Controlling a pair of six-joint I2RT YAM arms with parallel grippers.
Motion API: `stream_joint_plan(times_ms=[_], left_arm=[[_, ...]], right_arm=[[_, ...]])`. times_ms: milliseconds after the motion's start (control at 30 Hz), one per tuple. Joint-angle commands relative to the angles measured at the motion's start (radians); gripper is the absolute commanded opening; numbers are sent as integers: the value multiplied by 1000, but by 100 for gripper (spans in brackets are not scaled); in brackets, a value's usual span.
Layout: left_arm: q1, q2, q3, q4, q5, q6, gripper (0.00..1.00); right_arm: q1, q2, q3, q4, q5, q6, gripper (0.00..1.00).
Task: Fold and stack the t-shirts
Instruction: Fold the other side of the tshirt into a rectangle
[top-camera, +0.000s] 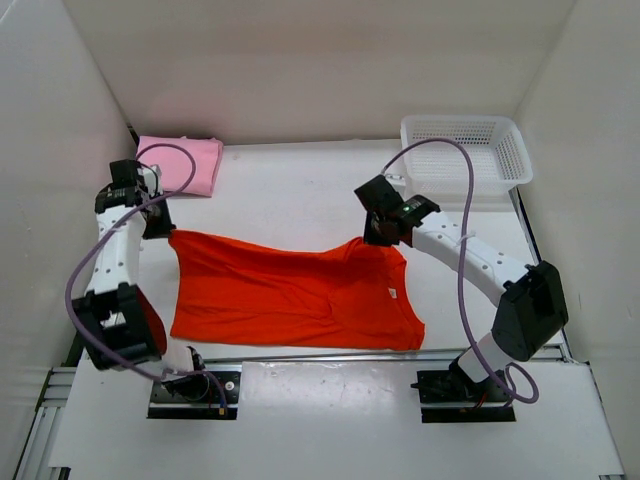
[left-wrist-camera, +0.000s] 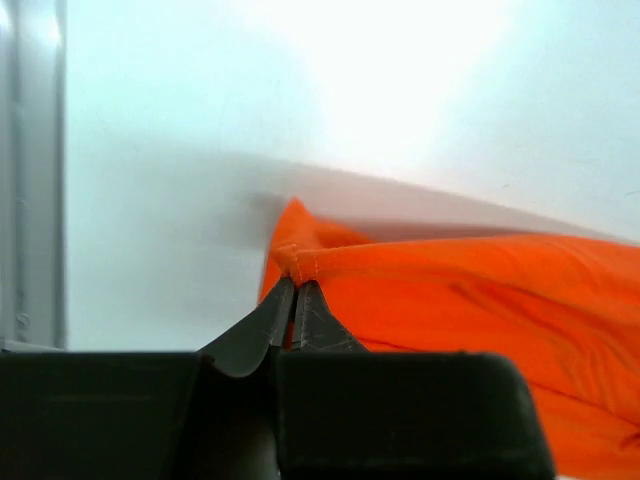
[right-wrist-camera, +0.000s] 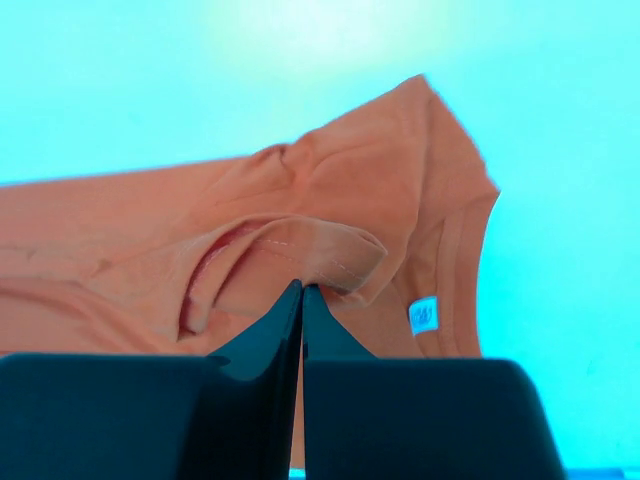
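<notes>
Pinching on the left: the left end effector (left-wrist-camera: 295, 285) has its two fingers pressed together on a hemmed corner of the orange-red t-shirt (top-camera: 290, 295). In the left wrist view the stitched edge sits right at the fingertips. This corner is raised a little, with a shadow under it.
Right side: the right end effector (right-wrist-camera: 301, 290) is closed on a fold of the same t-shirt. The fold has a stitched hem and is close to the neck opening.
Orange-red t-shirt: it lies spread in the middle of the bench (top-camera: 300, 190), between the two arms. Its far edge runs from one end effector to the other and dips slightly in the middle. Its near edge lies flat, close to the arm bases.
Label: a small white label (right-wrist-camera: 423, 315) shows at the collar, just to the right of the right end effector in the right wrist view.
Pink t-shirt: the pink t-shirt (top-camera: 185, 163) is folded at the far left corner of the bench, behind the left arm and apart from the orange-red one.
Basket: a white mesh basket (top-camera: 510, 150) stands at the far right corner, behind the right arm.
Cables: a purple cable (top-camera: 462, 200) loops over each arm.
</notes>
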Motion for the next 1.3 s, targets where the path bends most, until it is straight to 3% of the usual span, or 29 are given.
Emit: stream_joint_plan(times_ms=[0, 300, 500, 800, 1133, 1267], left_arm=[[-48, -88, -39, 72, -94, 1, 10], [-100, -326, -413, 115, -107, 1, 10], [-110, -441, -559, 156, -133, 1, 10], [-99, -434, -610, 237, -203, 1, 10], [-73, -371, -528, 237, -203, 1, 10], [-73, -383, -596, 237, -203, 1, 10]], right_arm=[[-33, 22, 68, -59, 14, -56, 0], [11, -105, -116, -59, -32, 42, 0], [31, -197, -232, -59, -32, 106, 0], [51, -197, -309, -31, -35, 154, 0], [51, -226, -269, -67, -9, 142, 0], [51, -226, -330, -57, -57, 162, 0]])
